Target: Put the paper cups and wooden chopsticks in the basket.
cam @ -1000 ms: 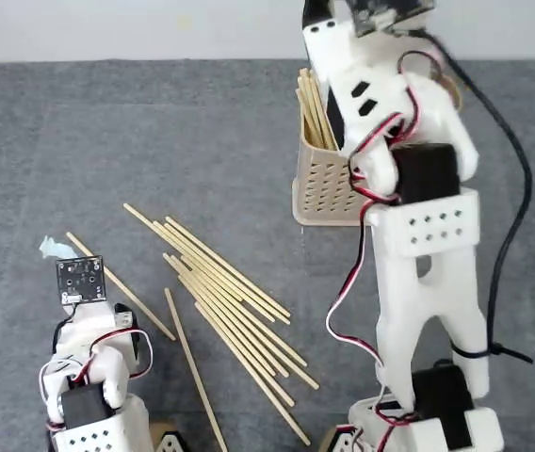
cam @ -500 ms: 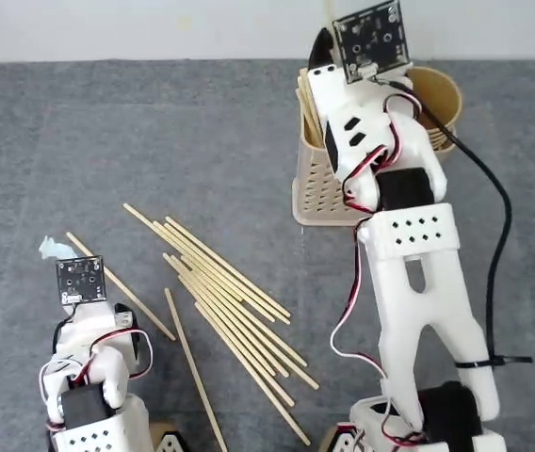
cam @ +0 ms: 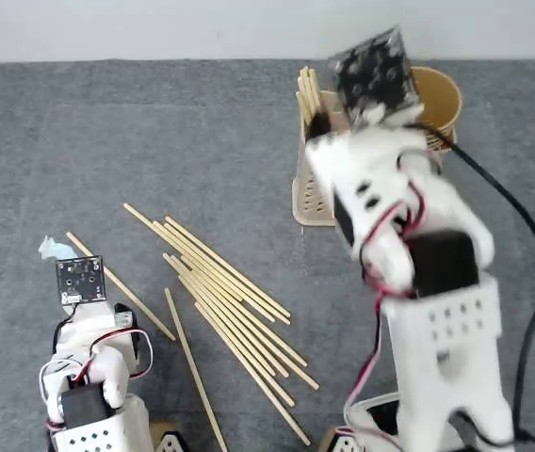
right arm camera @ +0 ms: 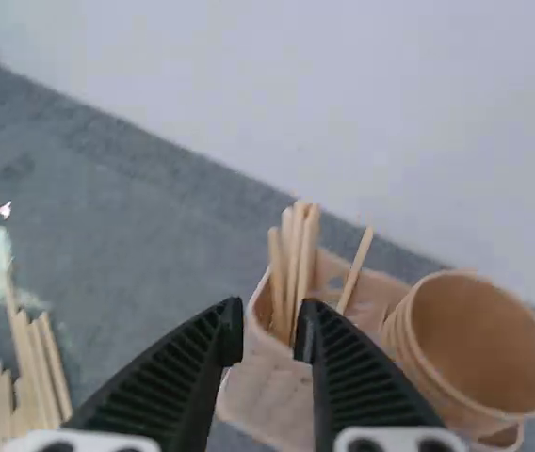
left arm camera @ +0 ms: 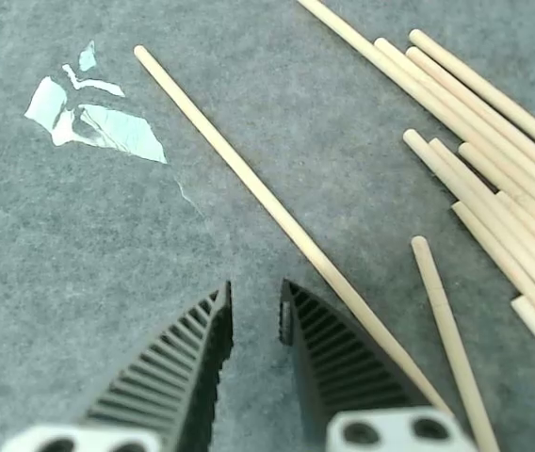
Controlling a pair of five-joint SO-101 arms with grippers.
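Many wooden chopsticks (cam: 230, 301) lie loose on the grey table (cam: 154, 122), well apart from the basket (cam: 310, 202) holding paper cups (cam: 437, 94). Both arms' jaws stand slightly parted, empty. The chopsticks look light, stiff, apt to roll; a mid-length grip seems best.

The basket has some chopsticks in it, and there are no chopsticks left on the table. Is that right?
Not quite. The basket does hold some standing chopsticks, but there are chopsticks left on the table: many loose chopsticks lie there in a spread-out bunch between the two arms. The high view shows this.
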